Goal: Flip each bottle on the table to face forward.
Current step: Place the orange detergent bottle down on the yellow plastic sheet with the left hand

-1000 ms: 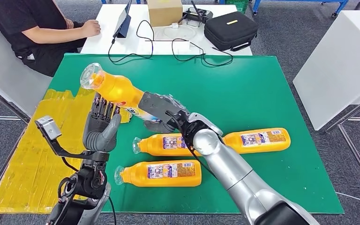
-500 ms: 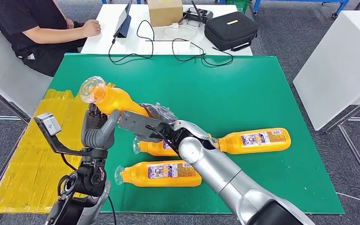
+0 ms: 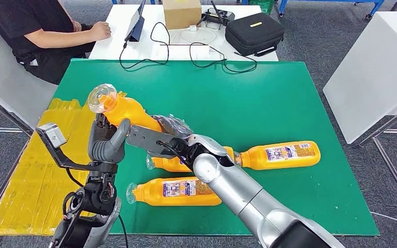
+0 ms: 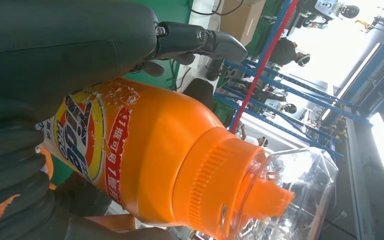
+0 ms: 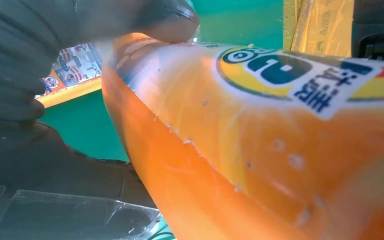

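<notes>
**Raised bottle held in the right robot hand**

Since a second ago the raised bottle (image 3: pixel 125 111) has dropped lower and the right robot hand (image 3: pixel 157 135) has slid along it toward nine o'clock. Only the right hand holds it above the desk (image 3: pixel 269 98): the left robot hand (image 3: pixel 107 138) is open beside the shoulder near the clear cap, the right clasps the body, probably to turn its label. Three bottles (image 3: pixel 178 190) lie around five o'clock.

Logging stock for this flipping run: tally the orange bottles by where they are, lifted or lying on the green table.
Lifted in the right hand: 1
Lying on the green table: 3
Total: 4 orange bottles
</notes>
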